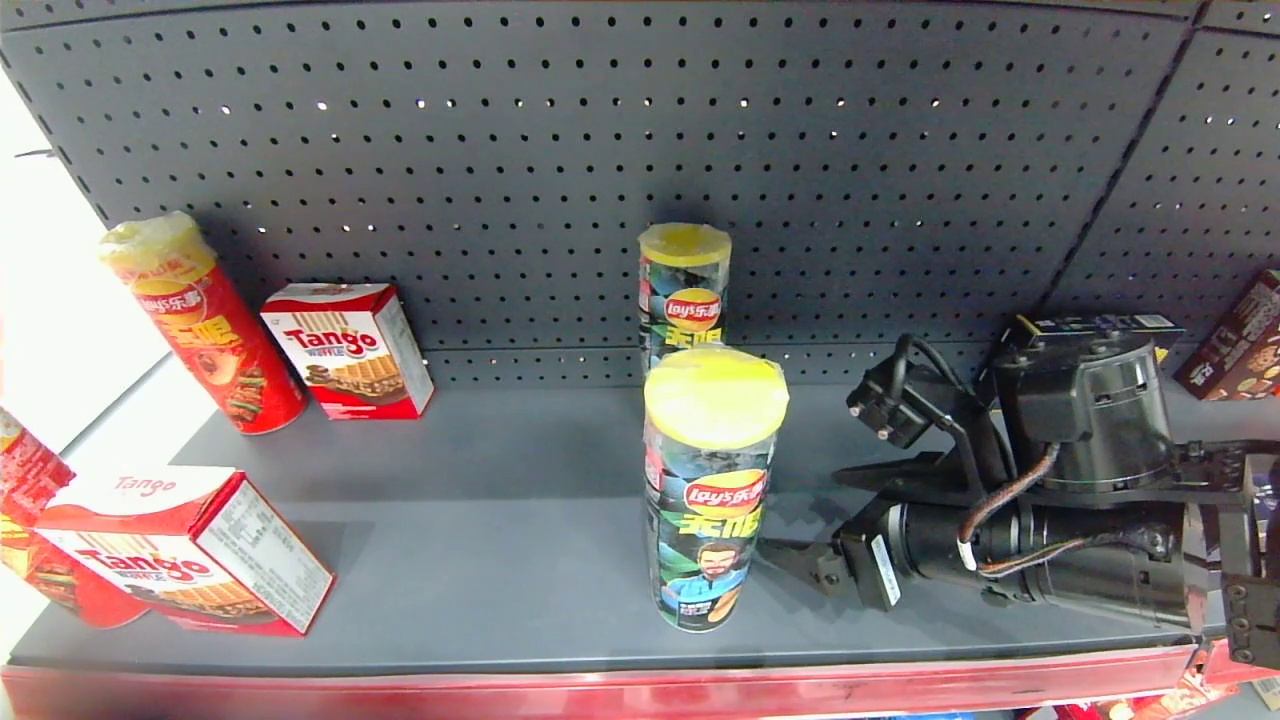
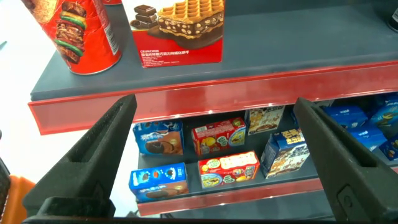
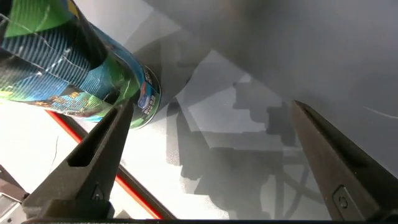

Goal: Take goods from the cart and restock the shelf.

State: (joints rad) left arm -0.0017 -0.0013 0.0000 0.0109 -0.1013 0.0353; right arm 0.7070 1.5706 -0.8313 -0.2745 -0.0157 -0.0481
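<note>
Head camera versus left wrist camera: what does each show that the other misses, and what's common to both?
Head: front green can, rear green can, pegboard, right pincer open beside the front can.
Left wrist: left pincer open, small boxes below the shelf lip.
Both: that red lip, the front wafer box and the red can beside it.

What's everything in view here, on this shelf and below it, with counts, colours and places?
green chip cans: two, yellow lids, mid-shelf, one behind the other
red chip cans: two, back left and far left edge
wafer boxes: two, red and white, left side, one back, one front
black box: one, behind the right arm
brown packs: count unclear, far right
small boxes: several, blue and red, lower shelf
shelf: one, grey, red front strip
left claw: open, before the red strip
right claw: open, beside the front green can
</note>
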